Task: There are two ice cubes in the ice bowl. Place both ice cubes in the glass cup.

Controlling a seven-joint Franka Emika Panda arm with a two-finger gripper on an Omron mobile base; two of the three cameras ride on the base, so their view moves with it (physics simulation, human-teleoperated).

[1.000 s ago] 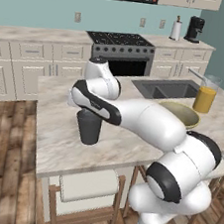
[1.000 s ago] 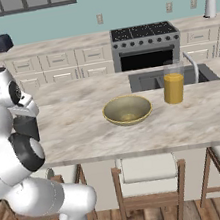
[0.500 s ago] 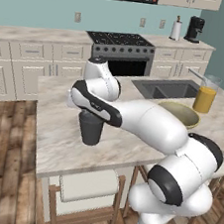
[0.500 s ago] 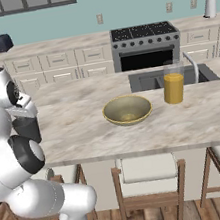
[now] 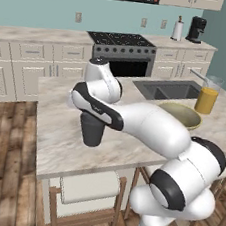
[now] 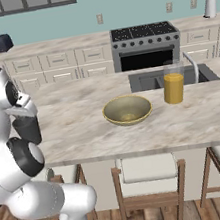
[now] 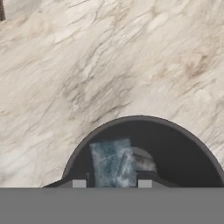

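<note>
Ice cube: lay inside the glass cup, directly below the end effector.
End effector grip: could not be told.

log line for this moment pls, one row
gripper: above glass cup, state unclear | ice cube: at cup mouth | ice bowl: on counter, looks empty | phase: dropping ice
</note>
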